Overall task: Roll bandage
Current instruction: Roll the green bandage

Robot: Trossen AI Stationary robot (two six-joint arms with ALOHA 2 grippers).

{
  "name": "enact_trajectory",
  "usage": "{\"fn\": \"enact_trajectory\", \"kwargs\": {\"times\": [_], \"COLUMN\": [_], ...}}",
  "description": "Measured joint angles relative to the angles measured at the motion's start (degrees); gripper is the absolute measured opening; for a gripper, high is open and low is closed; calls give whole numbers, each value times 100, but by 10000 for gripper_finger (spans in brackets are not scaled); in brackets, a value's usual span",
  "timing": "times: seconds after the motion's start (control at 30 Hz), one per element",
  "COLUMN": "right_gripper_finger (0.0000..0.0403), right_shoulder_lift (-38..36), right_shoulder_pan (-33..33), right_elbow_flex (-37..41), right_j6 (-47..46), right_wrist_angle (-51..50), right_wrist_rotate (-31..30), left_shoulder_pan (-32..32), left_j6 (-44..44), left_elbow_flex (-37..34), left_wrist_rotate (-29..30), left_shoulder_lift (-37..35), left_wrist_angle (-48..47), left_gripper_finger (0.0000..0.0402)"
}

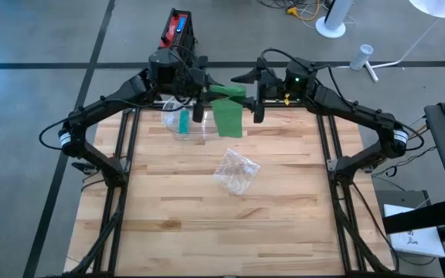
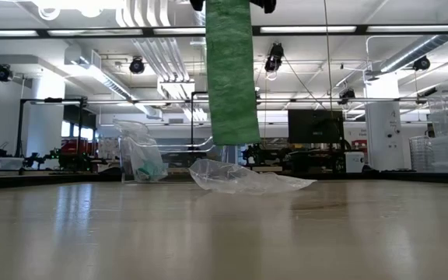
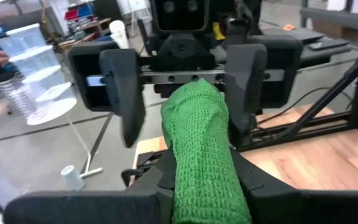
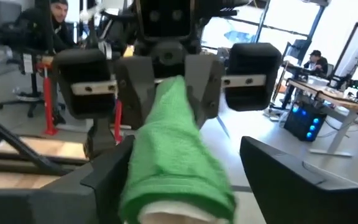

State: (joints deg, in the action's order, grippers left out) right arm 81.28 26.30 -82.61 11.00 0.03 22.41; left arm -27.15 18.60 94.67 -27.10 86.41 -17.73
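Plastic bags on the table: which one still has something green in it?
The upright bag by the left gripper, at the table's far edge; it holds a teal item. The crumpled bag mid-table looks empty.

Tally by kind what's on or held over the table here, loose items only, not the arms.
Green bandage, held up between the two tools: 1
Crumpled clear plastic wrapper lying on the table: 1
Clear plastic bag with something green inside, near the far edge: 1
Total: 3

bandage (image 2: 230,74) top cut off, low view; holder unseen
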Motion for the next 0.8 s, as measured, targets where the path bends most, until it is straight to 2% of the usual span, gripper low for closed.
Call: {"fn": "enact_trajectory", "kwargs": {"times": [0.23,0.53,0.7,0.8], "right_gripper_finger": [205,45,39,39], "right_shoulder_lift": [12,-10,-38,-38], "right_shoulder_pan": [10,133,129,121], "right_elbow_flex": [0,0,0,0], "right_j6": [196,230,676,922], "right_wrist_angle": [-19,-35,45,119], "right_wrist_rotate": [8,57,57,60], "left_shoulder_pan": [1,1,8,6], "left_j6": [-72,168,96,1], "left_elbow_flex": [0,0,0,0], "left_wrist_rotate": [44,307,331,316], "left_shoulder_lift": [-9,-103,-223,-255], "left_wrist_angle": [-42,-160,-182,-185], "left_gripper_finger": [51,51,57,77]}}
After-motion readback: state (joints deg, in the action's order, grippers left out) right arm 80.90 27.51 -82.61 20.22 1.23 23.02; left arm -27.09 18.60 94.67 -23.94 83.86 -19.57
